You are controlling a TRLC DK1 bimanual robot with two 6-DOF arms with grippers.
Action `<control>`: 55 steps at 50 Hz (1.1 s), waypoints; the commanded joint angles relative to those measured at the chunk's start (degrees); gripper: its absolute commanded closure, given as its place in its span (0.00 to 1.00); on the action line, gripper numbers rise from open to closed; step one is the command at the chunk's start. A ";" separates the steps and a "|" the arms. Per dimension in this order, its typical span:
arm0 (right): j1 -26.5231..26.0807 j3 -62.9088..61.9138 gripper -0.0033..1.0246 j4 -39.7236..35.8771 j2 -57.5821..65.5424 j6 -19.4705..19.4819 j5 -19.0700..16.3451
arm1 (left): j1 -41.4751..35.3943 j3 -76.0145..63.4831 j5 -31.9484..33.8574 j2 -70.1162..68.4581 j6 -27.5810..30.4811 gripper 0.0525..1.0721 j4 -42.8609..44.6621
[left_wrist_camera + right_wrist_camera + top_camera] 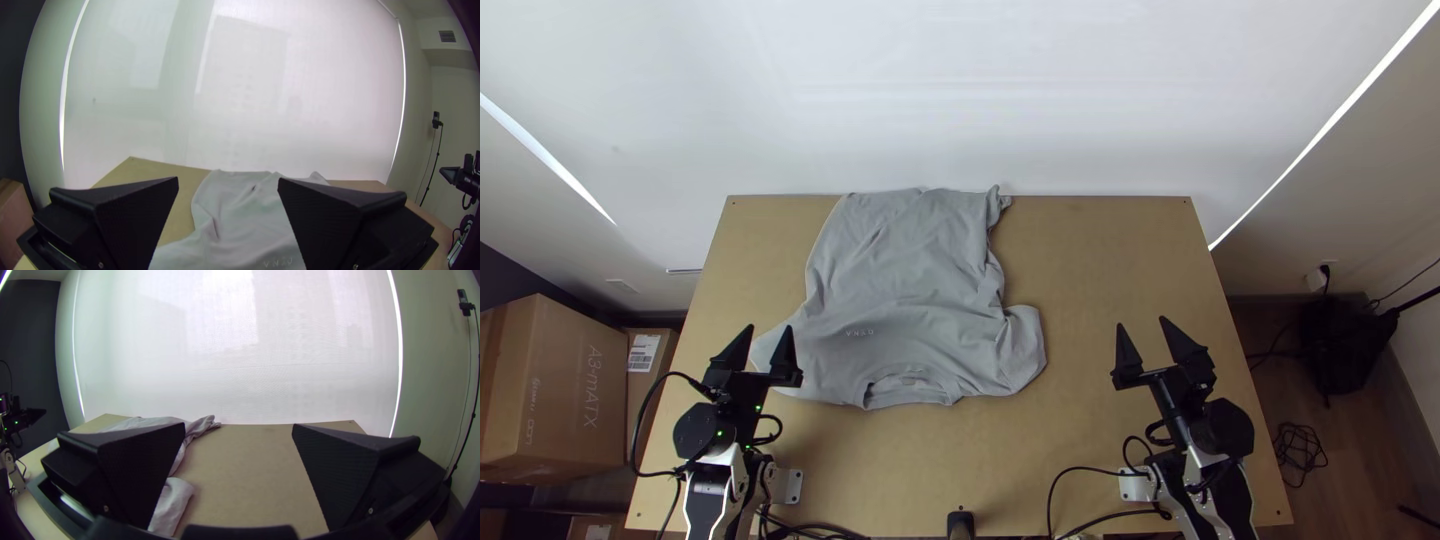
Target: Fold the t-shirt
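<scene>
loosely, the grey t-shirt (910, 300) lies spread on the table (1100, 260), left pincer (769, 327) and right pincer (1142, 322) both gaping open.

A light brown, flat wooden counter (1090, 250) runs beneath and beyond the left tool (768, 327) and the right tool (1142, 322). On it, a light grey cloth t-shirt (910, 285) with small pale lettering lies spread and unfolded, lightly wrinkled, mostly beyond the left tool and towards the right one. One sleeve (778, 350) lies at the left tool's tips; the other (1025, 350) points towards the right tool, well apart from it. The neckline (908, 385) faces the counter's near side, while the body stretches away from the tools to the far edge, its corner nearer the right tool bunched (997, 205). Thin black cables (815, 530) lie behind the left tool, by the near edge.
</scene>
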 commanded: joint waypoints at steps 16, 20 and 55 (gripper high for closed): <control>7.53 22.84 0.04 -5.28 29.00 -0.49 0.29 | 3.34 23.84 0.06 24.60 2.80 0.05 -10.15; 9.29 29.17 0.04 -9.68 35.86 2.24 0.29 | 4.22 26.30 0.06 25.92 2.62 0.05 -10.33; 39.26 60.81 0.04 -26.38 78.48 10.59 0.03 | 21.89 44.41 0.32 31.46 5.70 0.05 -38.98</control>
